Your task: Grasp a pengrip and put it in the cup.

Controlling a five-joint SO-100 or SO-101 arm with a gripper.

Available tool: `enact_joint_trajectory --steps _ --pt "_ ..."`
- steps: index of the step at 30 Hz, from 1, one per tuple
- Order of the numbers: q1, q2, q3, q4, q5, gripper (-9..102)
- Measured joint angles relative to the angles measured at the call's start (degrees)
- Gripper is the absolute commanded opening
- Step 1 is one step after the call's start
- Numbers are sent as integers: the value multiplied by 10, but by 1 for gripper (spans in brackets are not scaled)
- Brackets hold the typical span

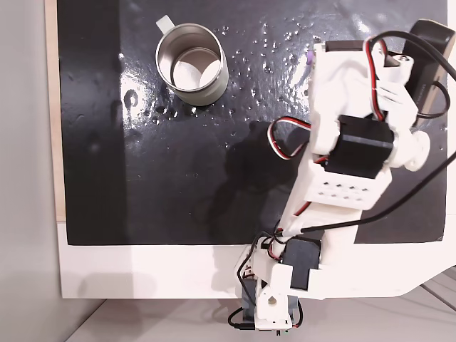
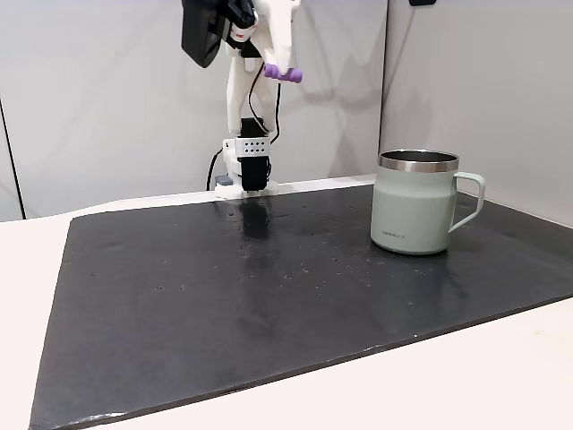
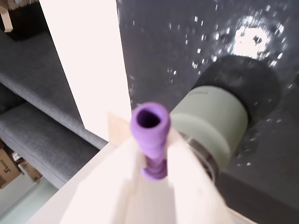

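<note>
Pengrip (image 3: 149,135) first: in the wrist view the purple ridged tube is pinched between the two white fingers (image 3: 187,172) of the gripper (image 3: 152,154), its hollow end facing the camera — the fingers press on it from both sides. Behind it, to the right in that view, lies the cup (image 3: 215,126), a pale green mug seen blurred, standing on the wet black mat (image 3: 187,46).

From the fixed view at table level, the gripper (image 2: 277,67) hangs high at upper left, well above the mat (image 2: 269,305), with the pengrip (image 2: 283,73) sticking out sideways from its tip. Further right, well apart from the arm, the cup (image 2: 416,210) stands upright on the mat, its steel rim on top and its handle (image 2: 473,202) pointing right.

Seen from above in a fixed view, the cup (image 1: 191,64) sits near the upper left of the mat (image 1: 178,178) — handle toward the top edge, shiny inside showing. The white arm (image 1: 349,157) covers the right side, and a small bit of purple (image 1: 310,57) peeks out at its upper left edge.
</note>
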Motion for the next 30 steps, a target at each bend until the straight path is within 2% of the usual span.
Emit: enact_joint_trajectory --steps 16,30 --pt "-188 -91 -101 0 127 0" --pt "-284 -142 -124 -56 142 0"
